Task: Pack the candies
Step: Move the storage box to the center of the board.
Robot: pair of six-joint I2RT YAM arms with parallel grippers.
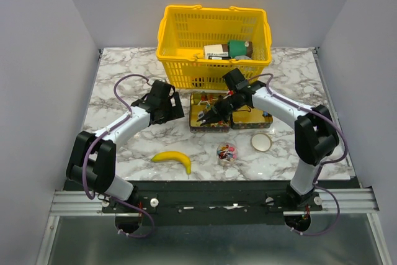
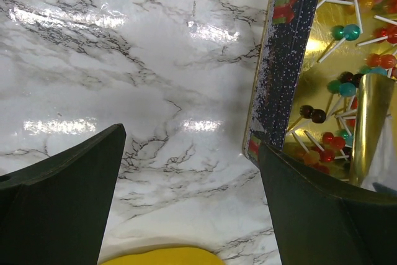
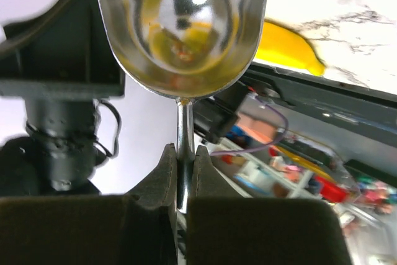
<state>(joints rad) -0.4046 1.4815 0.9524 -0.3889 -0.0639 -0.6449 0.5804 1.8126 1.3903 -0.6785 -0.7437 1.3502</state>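
Note:
The candies (image 2: 350, 32) are small multicoloured sweets on white sticks lying in an open gold-lined tin (image 2: 288, 60), which sits mid-table (image 1: 194, 115). More candies (image 1: 226, 152) fill a small clear cup in front of it. My right gripper (image 1: 224, 106) hangs over the tin, shut (image 3: 183, 148) on the thin handle of a shiny metal scoop (image 3: 183, 23), whose bowl (image 1: 205, 116) points down into the tin. Whether the bowl holds sweets I cannot tell. My left gripper (image 1: 178, 107) stands wide open (image 2: 191, 138) just left of the tin, with only marble between its fingers.
A second gold tin (image 1: 251, 119) lies right of the first. A yellow basket (image 1: 180, 29) with boxes stands behind them. A round lid (image 1: 261, 141) lies beside the cup. A yellow banana (image 1: 173, 159) lies near the front edge, its tip below my left fingers (image 2: 161, 256).

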